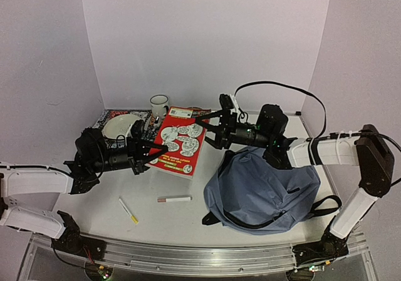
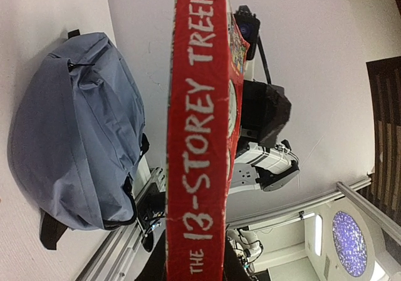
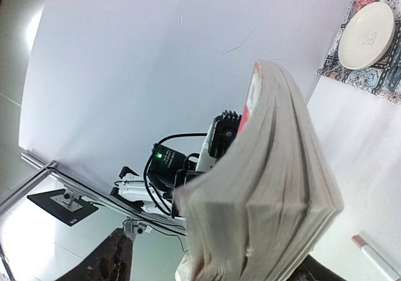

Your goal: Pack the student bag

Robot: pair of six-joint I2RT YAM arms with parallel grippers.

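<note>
A thick red book (image 1: 182, 142) hangs tilted above the table between both arms. My left gripper (image 1: 149, 153) is shut on its spine side; in the left wrist view the red spine (image 2: 200, 137) runs up from between my dark fingers (image 2: 195, 268). My right gripper (image 1: 210, 129) straddles the opposite page edge (image 3: 276, 187), and its jaws (image 3: 219, 268) stand open, with a gap showing beside the left finger (image 3: 116, 259). The grey-blue student bag (image 1: 260, 190) lies slumped on the table under the right arm, also seen in the left wrist view (image 2: 75, 131).
A white mug (image 1: 158, 106) and a white plate (image 1: 121, 127) on a patterned mat (image 1: 106, 119) sit at the back left. A yellow-tipped pen (image 1: 128, 210) and a white marker (image 1: 174, 199) lie near the front. Walls close in behind and on both sides.
</note>
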